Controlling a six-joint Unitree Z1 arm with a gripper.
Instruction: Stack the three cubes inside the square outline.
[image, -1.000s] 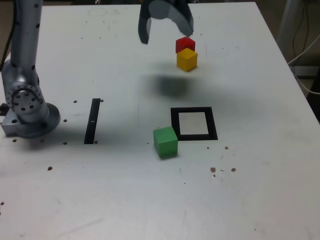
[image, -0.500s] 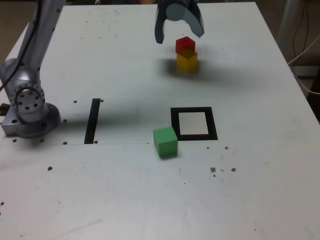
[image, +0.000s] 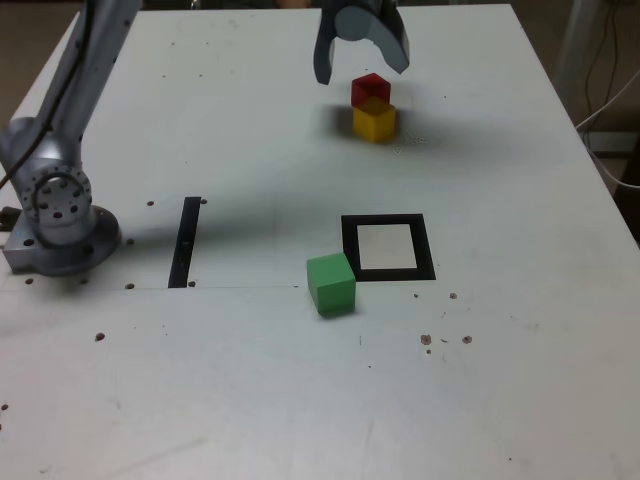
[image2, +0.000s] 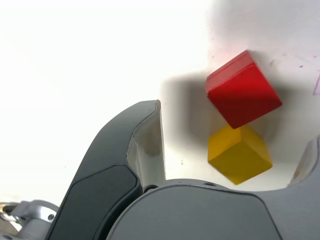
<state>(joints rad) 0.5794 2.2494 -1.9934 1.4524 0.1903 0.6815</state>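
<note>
A red cube and a yellow cube sit touching each other on the far part of the white table. My gripper hangs open just above them, with nothing held. In the wrist view the red cube and yellow cube lie between the spread jaws, beside one dark finger. A green cube rests nearer the front. It touches the corner of the square outline, whose white inside holds nothing.
A straight black tape strip lies on the exterior view's left, near the arm's grey base. Small dark specks dot the table. Cables hang past the table's edge on the exterior view's right.
My gripper has moved toward the exterior view's right and come down over the red and yellow cubes, staying open. The cubes have not shifted.
</note>
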